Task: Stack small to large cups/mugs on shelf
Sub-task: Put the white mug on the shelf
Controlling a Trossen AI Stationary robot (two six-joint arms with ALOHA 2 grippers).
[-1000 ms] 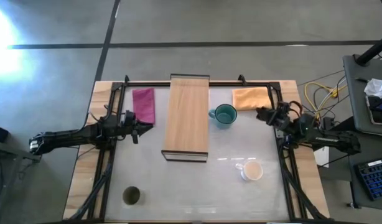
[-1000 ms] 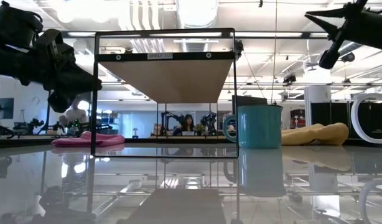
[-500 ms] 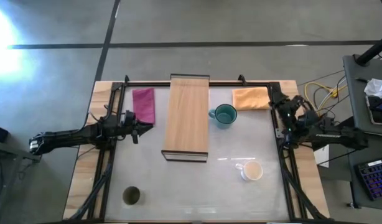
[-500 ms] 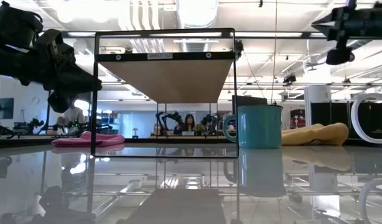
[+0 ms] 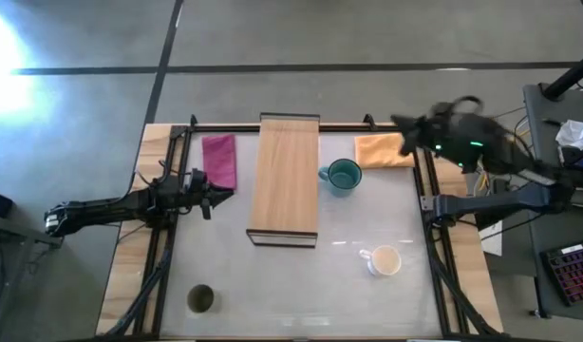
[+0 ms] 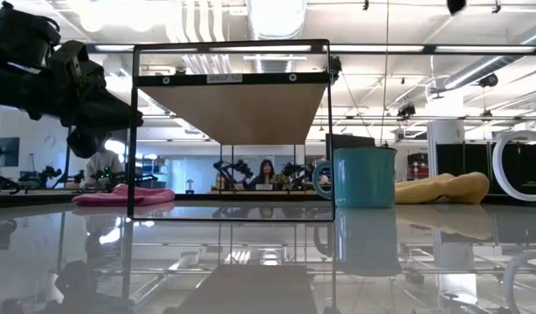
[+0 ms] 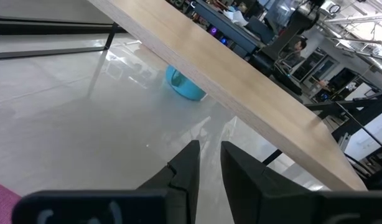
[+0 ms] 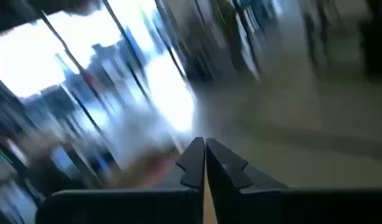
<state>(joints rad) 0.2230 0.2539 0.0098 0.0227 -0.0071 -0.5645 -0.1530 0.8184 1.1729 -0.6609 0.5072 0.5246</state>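
The light-wood shelf (image 5: 285,176) stands on a black frame in the middle of the table. The teal mug (image 5: 344,176) stands upright on the table right of it and also shows in the left wrist view (image 7: 183,87). The white mug (image 5: 384,260) stands toward the near right. The dark handleless cup (image 5: 201,299) stands at the near left. My left gripper (image 5: 211,197) hovers left of the shelf, empty, with a narrow gap between its fingers (image 7: 208,165). My right gripper (image 5: 405,128) is raised high over the back right, blurred, shut and empty (image 8: 204,152).
A pink cloth (image 5: 219,160) lies left of the shelf at the back. An orange cloth (image 5: 382,149) lies at the back right, under my right arm. Black frame rails run along the table's left and right sides. People sit in the room beyond the table.
My right gripper has swung up and toward the table's far edge, from beside the right rail to above the orange cloth, and has risen out of the low view's top. It stays shut. The cups and the shelf have not moved.
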